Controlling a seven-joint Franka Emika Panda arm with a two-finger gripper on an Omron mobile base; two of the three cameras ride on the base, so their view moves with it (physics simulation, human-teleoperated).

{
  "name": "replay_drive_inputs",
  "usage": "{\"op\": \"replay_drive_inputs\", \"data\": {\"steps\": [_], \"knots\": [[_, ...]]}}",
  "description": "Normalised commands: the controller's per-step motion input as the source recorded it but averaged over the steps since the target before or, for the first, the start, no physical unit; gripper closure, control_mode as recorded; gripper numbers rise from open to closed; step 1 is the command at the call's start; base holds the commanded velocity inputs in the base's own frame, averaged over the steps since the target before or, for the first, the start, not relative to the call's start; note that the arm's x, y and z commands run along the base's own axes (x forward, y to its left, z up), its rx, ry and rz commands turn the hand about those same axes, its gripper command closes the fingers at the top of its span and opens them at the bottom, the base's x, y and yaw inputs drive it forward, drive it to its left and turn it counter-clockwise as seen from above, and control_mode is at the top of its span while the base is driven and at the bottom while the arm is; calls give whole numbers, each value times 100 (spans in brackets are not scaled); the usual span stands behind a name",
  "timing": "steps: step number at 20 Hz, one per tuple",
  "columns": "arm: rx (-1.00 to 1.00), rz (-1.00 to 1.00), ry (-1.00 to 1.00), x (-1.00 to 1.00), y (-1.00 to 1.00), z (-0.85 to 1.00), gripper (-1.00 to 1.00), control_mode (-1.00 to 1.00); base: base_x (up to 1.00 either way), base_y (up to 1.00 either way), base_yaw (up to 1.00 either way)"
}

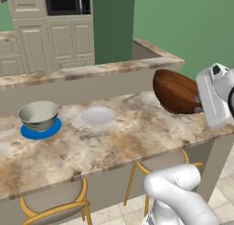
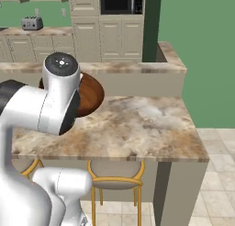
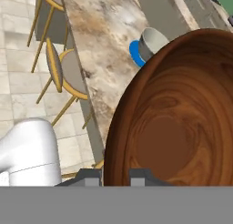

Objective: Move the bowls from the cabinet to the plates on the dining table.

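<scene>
The reddish-brown bowl hangs tilted on its side over the right part of the dining table, and my gripper is shut on its rim. Its brown inside takes up much of the hand view. In the right base view the bowl peeks out from behind my arm. The grey-white bowl sits upright on the blue plate at the table's left, also seen in the hand view as the grey bowl on the blue plate. Just right of it lies the whitish plate, bare. Cream cabinets are in view at the back.
Yellow-framed stools stand under the table's near edge. Behind the table runs a raised stone ledge. A tall unit with a black microwave stands at the back, and a toaster sits on the far worktop.
</scene>
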Motion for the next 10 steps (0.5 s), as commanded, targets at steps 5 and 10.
{"op": "replay_drive_inputs", "data": {"steps": [5,10], "knots": [[-15,21,0,4,2,0,100,-100,0,0,0],[-21,14,-1,7,0,0,100,-100,0,0,0]]}}
